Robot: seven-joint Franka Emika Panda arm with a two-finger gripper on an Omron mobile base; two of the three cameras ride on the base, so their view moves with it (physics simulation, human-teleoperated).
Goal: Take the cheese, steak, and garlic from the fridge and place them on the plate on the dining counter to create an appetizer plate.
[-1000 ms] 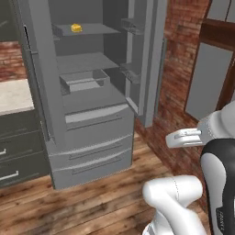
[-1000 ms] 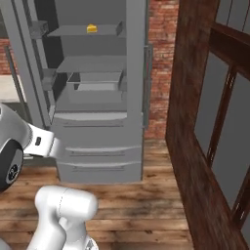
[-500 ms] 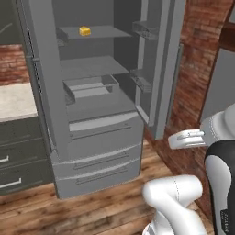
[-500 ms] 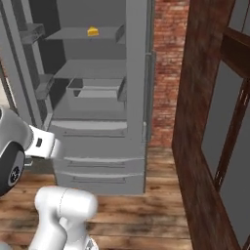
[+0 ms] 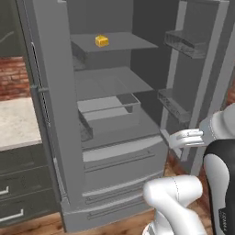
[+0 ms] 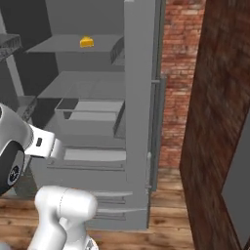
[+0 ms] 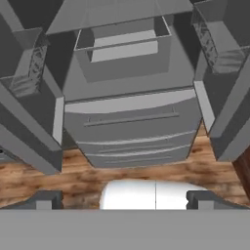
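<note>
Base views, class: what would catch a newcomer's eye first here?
The small yellow-orange cheese wedge stands out, alone on the top shelf of the tall grey fridge, whose doors stand wide open. Below it, a translucent drawer sits pulled out, above the closed lower drawers.

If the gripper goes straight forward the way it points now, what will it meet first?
Probably the closed lower drawers of the fridge. The open gripper looks at them across bare wood floor; nothing lies between, though depth is uncertain.
</note>
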